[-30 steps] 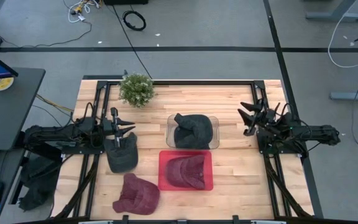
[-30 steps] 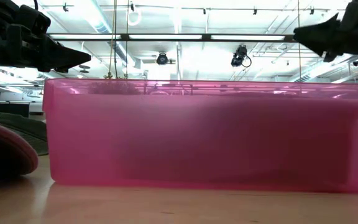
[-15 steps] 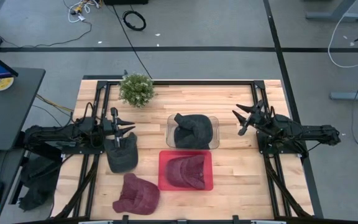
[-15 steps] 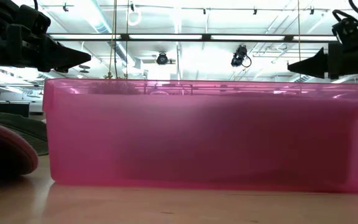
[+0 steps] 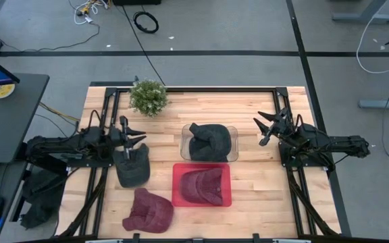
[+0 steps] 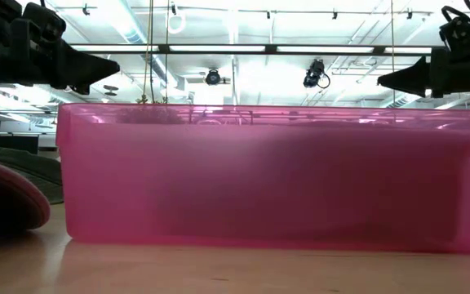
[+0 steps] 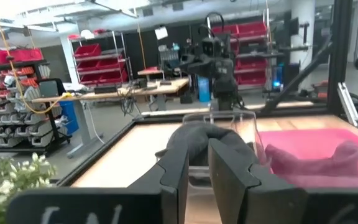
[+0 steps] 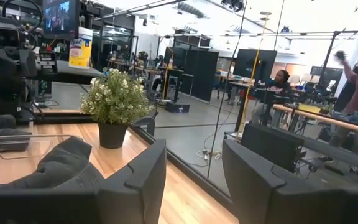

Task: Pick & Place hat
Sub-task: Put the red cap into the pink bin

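So two hats sit in boxes, two more wait at eight o'clock on the worktop, and both pincers hang apart, holding nothing.

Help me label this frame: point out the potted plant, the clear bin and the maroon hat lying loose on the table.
potted plant [image 5: 148, 96], high view, middle of its foliage.
clear bin [image 5: 233, 143], high view, its right wall.
maroon hat [image 5: 150, 210], high view, its crown.
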Available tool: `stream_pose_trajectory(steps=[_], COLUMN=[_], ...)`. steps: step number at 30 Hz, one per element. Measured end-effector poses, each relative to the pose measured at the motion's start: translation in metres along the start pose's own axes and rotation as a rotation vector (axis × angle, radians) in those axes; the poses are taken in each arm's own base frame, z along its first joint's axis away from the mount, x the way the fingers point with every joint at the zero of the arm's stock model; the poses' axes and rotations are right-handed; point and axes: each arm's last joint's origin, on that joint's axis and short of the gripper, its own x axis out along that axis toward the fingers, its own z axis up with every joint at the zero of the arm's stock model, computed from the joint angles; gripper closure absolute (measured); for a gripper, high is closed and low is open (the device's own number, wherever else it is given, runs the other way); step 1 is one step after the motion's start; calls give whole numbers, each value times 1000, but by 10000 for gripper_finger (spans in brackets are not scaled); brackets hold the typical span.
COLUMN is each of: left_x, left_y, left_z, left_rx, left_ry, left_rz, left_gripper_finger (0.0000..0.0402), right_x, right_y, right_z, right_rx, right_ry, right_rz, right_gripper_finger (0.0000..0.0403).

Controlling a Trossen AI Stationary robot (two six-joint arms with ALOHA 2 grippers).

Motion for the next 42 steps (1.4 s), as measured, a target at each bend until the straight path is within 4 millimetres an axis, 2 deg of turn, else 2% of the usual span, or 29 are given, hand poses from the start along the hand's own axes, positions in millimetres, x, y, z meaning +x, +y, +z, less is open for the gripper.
stream_pose_trajectory(steps=[8, 13, 19, 22, 27, 31, 34, 37, 42], left_x=[0, -4, -16, -20, -30, -39, -40, -39, -38], left_y=[1, 4, 9, 9, 8, 7, 4, 3, -2], left_z=[4, 26, 52, 59, 75, 93, 94, 95, 101], left_rx=[-3, -103, -83, -215, -423, -426, -389, -444, -438], left_ry=[-46, -276, -572, -665, -787, -833, -820, -822, -893], left_rz=[5, 20, 63, -24, -276, -463, -546, -591, -717], left_gripper_finger=[335, 335, 335, 335, 335, 335, 335, 335, 335], right_x=[0, 0, 0, 0, 0, 0, 0, 0, 0], right_y=[0, 0, 0, 0, 0, 0, 0, 0, 0], right_z=[0, 0, 0, 0, 0, 0, 0, 0, 0], right_rx=[0, 0, 0, 0, 0, 0, 0, 0, 0], right_ry=[0, 0, 0, 0, 0, 0, 0, 0, 0], right_rz=[0, 0, 0, 0, 0, 0, 0, 0, 0], right_gripper_finger=[243, 243, 243, 243, 243, 243, 243, 243, 243])
